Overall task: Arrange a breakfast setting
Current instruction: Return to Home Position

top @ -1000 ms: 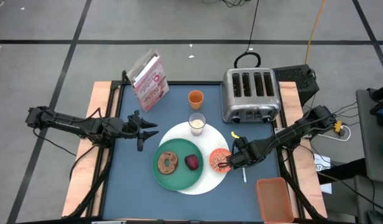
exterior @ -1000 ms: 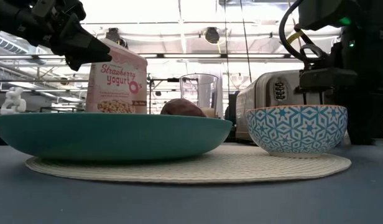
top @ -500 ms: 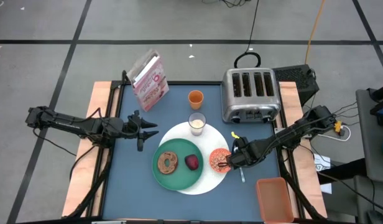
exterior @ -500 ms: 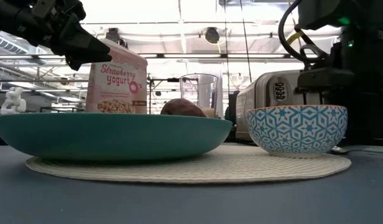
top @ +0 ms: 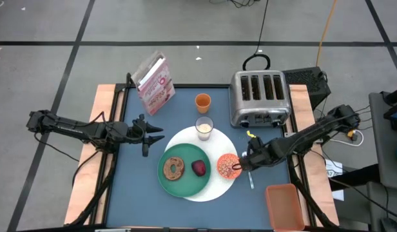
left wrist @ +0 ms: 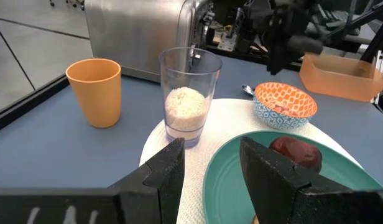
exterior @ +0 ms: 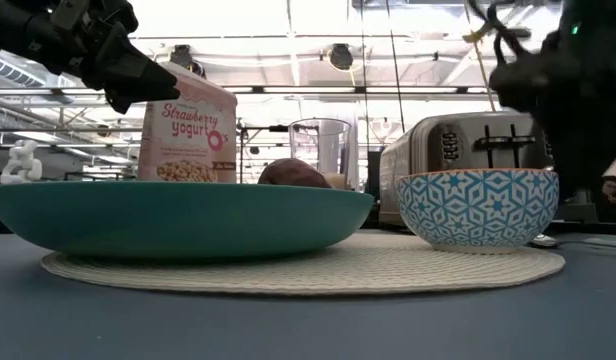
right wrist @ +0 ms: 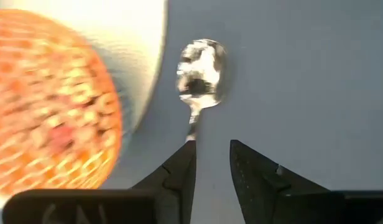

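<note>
A green plate (top: 185,183) with a brown bagel (top: 173,169) and a dark-red fruit (top: 199,168) rests on a white round mat (top: 214,188). The orange bowl (top: 227,165), with cereal in it, stands on the mat's right part. A metal spoon (right wrist: 201,71) lies flat on the blue table just right of the bowl. My right gripper (right wrist: 211,148) hovers open above the spoon's handle, pointing down. A milk glass (top: 204,127), an orange cup (top: 202,102) and a pink cereal box (top: 153,82) stand farther back. My left gripper (left wrist: 211,149) waits open at the table's left.
A silver toaster (top: 260,98) stands at the far right of the table. An orange tray (top: 285,206) sits at the near right corner. Bare blue table (top: 137,187) lies left of the plate and along the near edge.
My right gripper has risen from the table beside the bowl and shifted a little toward the right edge. The spoon stays lying flat on the table where the gripper was.
</note>
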Motion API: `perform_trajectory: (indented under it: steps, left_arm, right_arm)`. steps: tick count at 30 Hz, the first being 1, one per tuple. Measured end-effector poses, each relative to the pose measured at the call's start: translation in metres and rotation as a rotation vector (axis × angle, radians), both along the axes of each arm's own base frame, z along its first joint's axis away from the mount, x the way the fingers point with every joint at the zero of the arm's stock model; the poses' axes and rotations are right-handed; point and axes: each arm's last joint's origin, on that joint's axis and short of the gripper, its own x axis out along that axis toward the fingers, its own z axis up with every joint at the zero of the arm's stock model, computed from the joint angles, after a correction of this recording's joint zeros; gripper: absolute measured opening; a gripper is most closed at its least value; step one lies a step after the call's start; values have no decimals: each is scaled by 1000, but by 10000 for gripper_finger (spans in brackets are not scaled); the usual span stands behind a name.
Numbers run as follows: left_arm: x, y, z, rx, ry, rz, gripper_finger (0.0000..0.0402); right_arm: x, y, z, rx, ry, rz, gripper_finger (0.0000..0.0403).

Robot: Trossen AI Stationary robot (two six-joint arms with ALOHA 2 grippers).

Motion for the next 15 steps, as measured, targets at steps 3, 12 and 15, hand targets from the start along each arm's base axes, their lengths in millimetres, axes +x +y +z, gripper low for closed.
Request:
perform_trajectory:
  steps: [3,12,15]
  left_arm:
    - [0,0,0,0,1,0,159]
    - [0,0,0,-3,2,1,159]
    - [0,0,0,-4,-2,1,159]
  right_arm:
    - [-6,-4,14,0,-76,55,85]
    - [-20,-21,54,-92,-351,216,40]
    - [-25,-27,66,-131,-443,285,21]
